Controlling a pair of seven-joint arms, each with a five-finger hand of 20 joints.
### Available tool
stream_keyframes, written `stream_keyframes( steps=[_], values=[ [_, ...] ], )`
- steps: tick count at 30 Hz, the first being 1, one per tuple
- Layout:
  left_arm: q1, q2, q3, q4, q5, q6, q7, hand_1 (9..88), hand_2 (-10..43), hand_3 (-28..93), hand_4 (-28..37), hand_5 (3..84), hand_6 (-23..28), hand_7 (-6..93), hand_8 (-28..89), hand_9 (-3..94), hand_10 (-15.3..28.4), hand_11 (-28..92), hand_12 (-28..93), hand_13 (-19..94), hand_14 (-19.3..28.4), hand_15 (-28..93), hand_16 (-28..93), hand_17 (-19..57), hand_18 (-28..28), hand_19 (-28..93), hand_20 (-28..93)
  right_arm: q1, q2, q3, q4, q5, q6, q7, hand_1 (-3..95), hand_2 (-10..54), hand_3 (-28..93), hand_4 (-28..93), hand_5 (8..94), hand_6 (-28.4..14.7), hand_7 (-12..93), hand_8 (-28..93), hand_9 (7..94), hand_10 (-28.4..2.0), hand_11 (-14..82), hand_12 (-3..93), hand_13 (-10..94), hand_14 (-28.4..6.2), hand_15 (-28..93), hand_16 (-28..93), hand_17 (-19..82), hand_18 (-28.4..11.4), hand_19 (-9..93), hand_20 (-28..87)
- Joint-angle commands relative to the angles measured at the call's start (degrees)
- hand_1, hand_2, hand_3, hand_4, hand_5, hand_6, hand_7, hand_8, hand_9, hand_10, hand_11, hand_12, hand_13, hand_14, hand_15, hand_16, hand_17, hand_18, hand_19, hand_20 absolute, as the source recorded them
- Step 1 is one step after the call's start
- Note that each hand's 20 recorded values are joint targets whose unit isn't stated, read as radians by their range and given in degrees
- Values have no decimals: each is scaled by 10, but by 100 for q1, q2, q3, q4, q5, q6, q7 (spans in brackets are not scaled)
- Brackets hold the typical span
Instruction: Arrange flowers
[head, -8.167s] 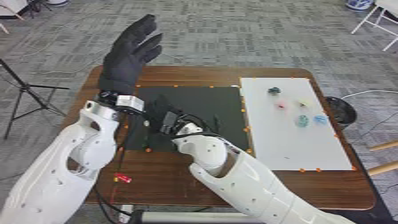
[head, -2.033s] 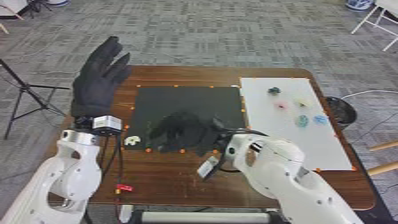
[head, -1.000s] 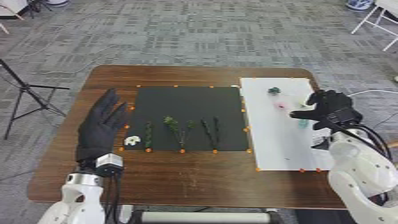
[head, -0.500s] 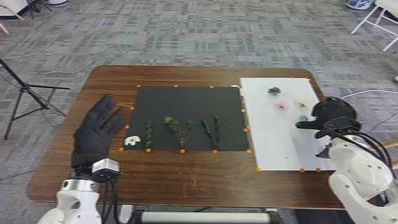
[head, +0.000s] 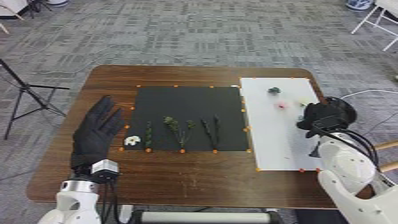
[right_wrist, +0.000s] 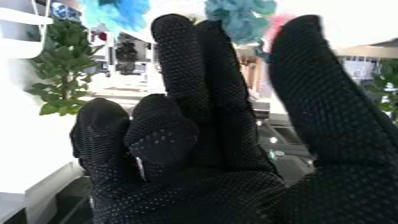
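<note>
Head view, left to right: left hand (head: 91, 137) at left edge of the table, wide, fingers straight, probably held off there to leave me room. Black mat (head: 178, 105) in the middle: white flower (head: 132, 140) at its lower left corner, then thin green stem (head: 148, 134), leafy sprig (head: 180, 134), two dark stems (head: 211, 134). Stems lie roughly upright in frame, likely so blooms can go above them. White board (head: 284, 140) on the right looks like the supply side: dark green bloom (head: 274, 90) and pink flower (head: 282, 105) upper part. My right hand (head: 327, 119) is over its right edge, wide thumb gap, nothing gripped. Wrist view: teal flower (right_wrist: 240, 19) and blue flower (right_wrist: 120, 14) near my fingertips, contact unclear; I'd guess one's the next pick. Containers: dark bin (head: 347, 107) beyond the table's right edge, partly behind my hand, contents can't tell.
</note>
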Motion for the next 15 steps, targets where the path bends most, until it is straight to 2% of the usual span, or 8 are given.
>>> stream_keyframes(
  steps=[1, 4, 10, 15],
  values=[
    [95, -24, 12, -26, -19, 45, -5, 228, -62, 672, -283, 225, 21, 223, -114, 172, 96, 125, 193, 147, 135, 76, 90, -182, 202, 366, 68, 112, 9, -112, 210, -189, -304, -13, 340, -95, 775, -282, 640, -8, 253, -130, 670, -111, 331, 240, 713, -77, 853, 285, 431, -209, 932, 609],
    [77, -27, 17, -23, -16, 49, -13, 229, -62, 671, -283, 225, 21, 222, -114, 172, 96, 125, 193, 147, 135, 76, 90, -182, 201, 365, 68, 285, -65, -227, 330, -197, -513, 81, 322, -95, 759, -282, 622, -17, 241, -129, 655, -115, 324, 239, 709, -77, 851, 289, 428, -208, 932, 606],
    [49, -52, 38, -9, -25, 59, -36, 228, -61, 671, -283, 225, 21, 222, -113, 172, 96, 124, 193, 147, 136, 76, 90, -182, 201, 366, 68, 457, -143, -342, 440, -201, -552, 172, 302, -95, 741, -283, 601, -26, 229, -120, 632, -121, 318, 241, 699, -82, 852, 288, 419, -211, 932, 598],
    [46, -73, 24, -7, -22, 59, -43, 228, -62, 673, -283, 225, 21, 222, -114, 172, 96, 124, 193, 147, 136, 76, 90, -182, 202, 366, 68, 441, -178, -304, 294, -137, -798, 138, 292, -95, 746, -283, 571, -33, 222, -115, 603, -126, 320, 244, 685, -86, 852, 289, 405, -212, 932, 592]
  ],
)
